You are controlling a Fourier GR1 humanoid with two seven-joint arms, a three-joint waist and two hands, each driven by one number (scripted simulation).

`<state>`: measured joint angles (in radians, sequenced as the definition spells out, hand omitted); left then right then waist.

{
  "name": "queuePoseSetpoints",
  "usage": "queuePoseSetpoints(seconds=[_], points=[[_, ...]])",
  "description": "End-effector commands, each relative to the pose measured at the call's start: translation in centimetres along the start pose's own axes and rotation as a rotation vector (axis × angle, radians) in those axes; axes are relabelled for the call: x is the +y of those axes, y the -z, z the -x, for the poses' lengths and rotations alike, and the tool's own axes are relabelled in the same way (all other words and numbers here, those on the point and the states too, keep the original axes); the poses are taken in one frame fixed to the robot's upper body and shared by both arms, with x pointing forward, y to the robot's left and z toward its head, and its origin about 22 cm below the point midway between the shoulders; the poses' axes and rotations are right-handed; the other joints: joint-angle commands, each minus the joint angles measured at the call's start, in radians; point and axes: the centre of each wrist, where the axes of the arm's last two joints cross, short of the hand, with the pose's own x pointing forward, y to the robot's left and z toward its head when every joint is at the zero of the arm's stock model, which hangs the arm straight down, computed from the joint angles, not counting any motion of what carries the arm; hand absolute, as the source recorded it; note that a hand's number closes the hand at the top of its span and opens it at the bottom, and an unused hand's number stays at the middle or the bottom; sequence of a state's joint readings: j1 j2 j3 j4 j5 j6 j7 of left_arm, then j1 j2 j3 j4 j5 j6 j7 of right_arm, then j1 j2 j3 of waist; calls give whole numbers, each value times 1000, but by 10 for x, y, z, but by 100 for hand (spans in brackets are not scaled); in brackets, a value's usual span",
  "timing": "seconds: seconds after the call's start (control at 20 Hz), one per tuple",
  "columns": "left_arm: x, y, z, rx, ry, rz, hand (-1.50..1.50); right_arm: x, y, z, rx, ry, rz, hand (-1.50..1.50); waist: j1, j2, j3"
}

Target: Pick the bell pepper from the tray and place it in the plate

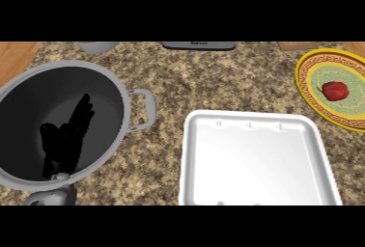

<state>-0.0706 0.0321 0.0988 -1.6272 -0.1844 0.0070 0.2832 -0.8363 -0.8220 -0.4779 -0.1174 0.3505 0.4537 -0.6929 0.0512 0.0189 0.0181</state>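
- Head view: the left hand (68,137) shows at the lower left, fingers straight and together, holding nothing, seen over the dark inside of a large grey pot (118,87).
- The pot's side handle (146,110) sticks out to the right of the hand.
- A white tray (314,144) lies further right of the hand, just beside that handle, with nothing in it.
- The red bell pepper (336,90) sits well apart from the hand, far right, on the yellow-rimmed plate (308,82) with a green centre.
- The right hand does not show.
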Motion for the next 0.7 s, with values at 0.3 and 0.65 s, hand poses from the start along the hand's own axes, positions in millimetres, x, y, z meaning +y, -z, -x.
queuePoseSetpoints(seconds=[0.3,0.65], points=[[-11,-4,35,91,-13,29,0,-1,-16,15,-85,70,-61,-150,-5,8,-12],[-14,-4,22,62,-13,54,0,15,-22,33,-30,-18,3,-150,15,13,-10]])
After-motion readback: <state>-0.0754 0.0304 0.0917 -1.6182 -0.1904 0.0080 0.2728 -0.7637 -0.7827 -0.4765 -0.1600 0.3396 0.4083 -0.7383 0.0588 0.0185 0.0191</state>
